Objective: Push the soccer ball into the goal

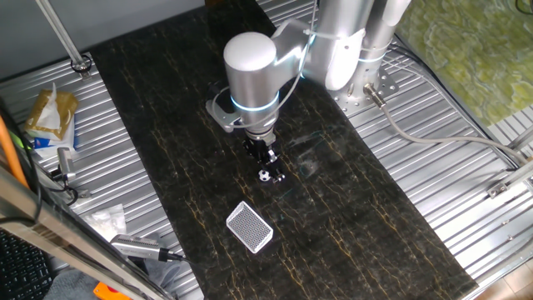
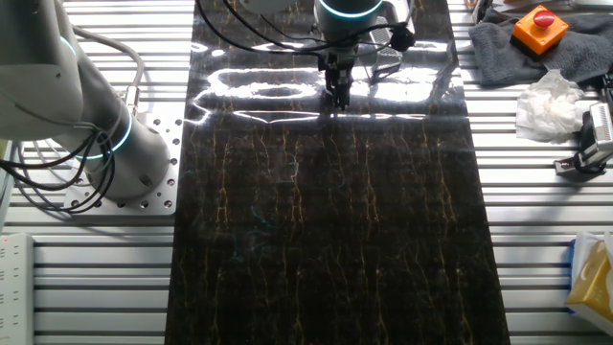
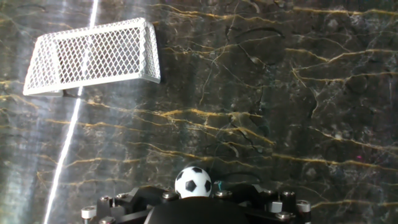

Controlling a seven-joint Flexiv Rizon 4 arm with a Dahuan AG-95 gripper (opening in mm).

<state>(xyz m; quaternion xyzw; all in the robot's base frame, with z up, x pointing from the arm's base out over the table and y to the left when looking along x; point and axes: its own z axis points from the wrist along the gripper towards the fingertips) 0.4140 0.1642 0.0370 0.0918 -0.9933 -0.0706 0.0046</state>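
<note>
Gripper (image 1: 268, 167) low over dark marble table (image 1: 366, 217), directly behind soccer ball (image 3: 192, 182); fingers apart, full spread hidden, cannot tell how wide. Ball on table at fingertips, nothing gripping it. Goal (image 3: 93, 56) at 11 o'clock in hand view, well apart; push likely needs leftward bias.
</note>
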